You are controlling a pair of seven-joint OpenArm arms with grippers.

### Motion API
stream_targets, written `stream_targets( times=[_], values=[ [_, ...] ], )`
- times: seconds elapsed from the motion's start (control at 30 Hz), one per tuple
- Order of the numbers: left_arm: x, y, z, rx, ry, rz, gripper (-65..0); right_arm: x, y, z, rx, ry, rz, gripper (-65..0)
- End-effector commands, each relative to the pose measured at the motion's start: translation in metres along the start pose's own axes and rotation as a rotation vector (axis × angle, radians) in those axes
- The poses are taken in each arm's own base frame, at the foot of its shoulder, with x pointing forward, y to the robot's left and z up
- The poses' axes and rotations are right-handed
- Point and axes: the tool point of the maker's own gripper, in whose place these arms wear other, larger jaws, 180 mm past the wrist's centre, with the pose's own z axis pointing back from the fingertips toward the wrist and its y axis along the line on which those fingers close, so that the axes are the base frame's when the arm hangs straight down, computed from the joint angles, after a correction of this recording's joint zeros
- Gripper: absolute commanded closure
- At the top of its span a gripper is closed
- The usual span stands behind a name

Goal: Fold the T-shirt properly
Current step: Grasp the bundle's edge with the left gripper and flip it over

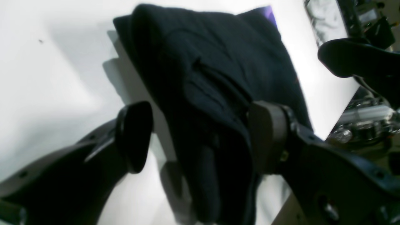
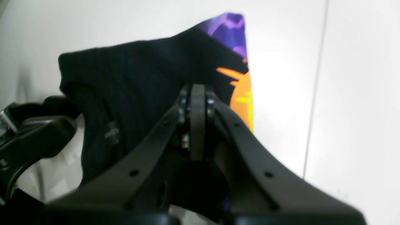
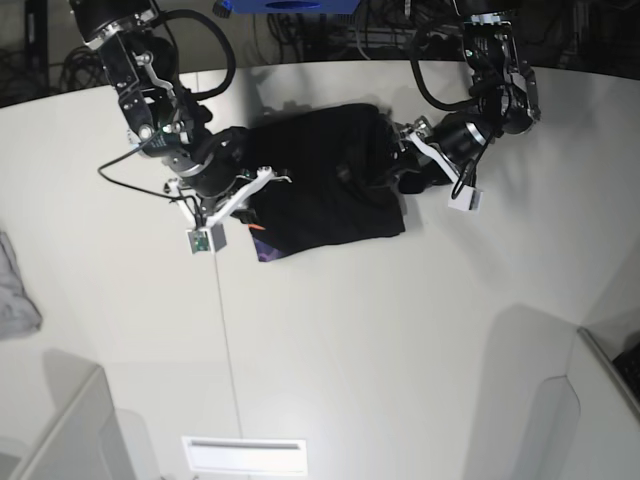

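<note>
My right gripper pinches the T-shirt; its camera best shows the orange print. My left gripper gapes around cloth

A: What was the big black T-shirt made of?
B: Soft matt knit cloth, its orange-and-purple print smoother and brighter.
A: And the white table?
B: Smooth, faintly glossy. The left gripper looked matt black plastic, its grey pad duller.
</note>
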Motion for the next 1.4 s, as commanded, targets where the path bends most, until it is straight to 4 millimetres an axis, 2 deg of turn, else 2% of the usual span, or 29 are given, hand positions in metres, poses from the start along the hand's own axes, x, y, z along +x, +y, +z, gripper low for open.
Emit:
stream_targets(
  times=[0.0, 0.1, 0.23, 0.4, 0.47, 0.6, 0.7, 0.77, 0.93, 1.03, 1.13, 1.37],
  values=[
    [0.015, -0.008, 0.002, -0.035, -0.052, -0.008, -46.4, 0.013, 0.004, 0.003, 0.014, -0.045, 0.015, 0.0],
    [0.016, -0.01, 0.002, -0.046, -0.055, 0.0, -46.4, 0.013, 0.003, 0.003, 0.014, -0.044, 0.013, 0.0],
    [0.015, 0.002, 0.0, 0.015, -0.04, 0.031, -46.4, 0.013, 0.004, 0.003, 0.015, -0.043, 0.014, 0.0],
    [0.019, 0.006, -0.003, 0.042, -0.047, 0.067, -46.4, 0.013, 0.004, 0.003, 0.016, -0.043, 0.013, 0.0],
    [0.021, 0.007, -0.009, 0.054, -0.037, 0.089, -46.4, 0.013, 0.004, 0.003, 0.016, -0.045, 0.013, 0.0],
    [0.009, 0.002, -0.03, 0.048, 0.031, 0.11, -46.4, 0.013, 0.004, 0.003, 0.015, -0.046, 0.012, 0.0],
    [0.003, 0.001, -0.035, 0.04, 0.052, 0.116, -46.1, 0.012, 0.002, 0.004, 0.01, -0.043, 0.007, 0.0],
    [0.003, 0.002, -0.034, 0.046, 0.057, 0.119, -41.8, 0.012, 0.0, 0.004, 0.007, -0.043, 0.009, 0.0],
    [0.007, 0.017, -0.028, 0.105, 0.066, 0.138, -13.8, 0.011, -0.004, 0.006, -0.005, -0.046, -0.001, 0.0],
    [0.009, 0.019, -0.028, 0.107, 0.106, 0.083, -0.3, 0.013, -0.01, 0.01, -0.019, -0.058, -0.016, 0.0],
    [0.016, 0.016, -0.03, 0.094, 0.147, 0.0, 0.0, 0.017, -0.018, 0.014, -0.04, -0.088, -0.037, 0.0],
    [0.017, 0.009, -0.036, 0.063, 0.333, -0.224, 0.0, 0.007, -0.04, 0.022, -0.097, -0.088, -0.081, 0.0]
  ],
)
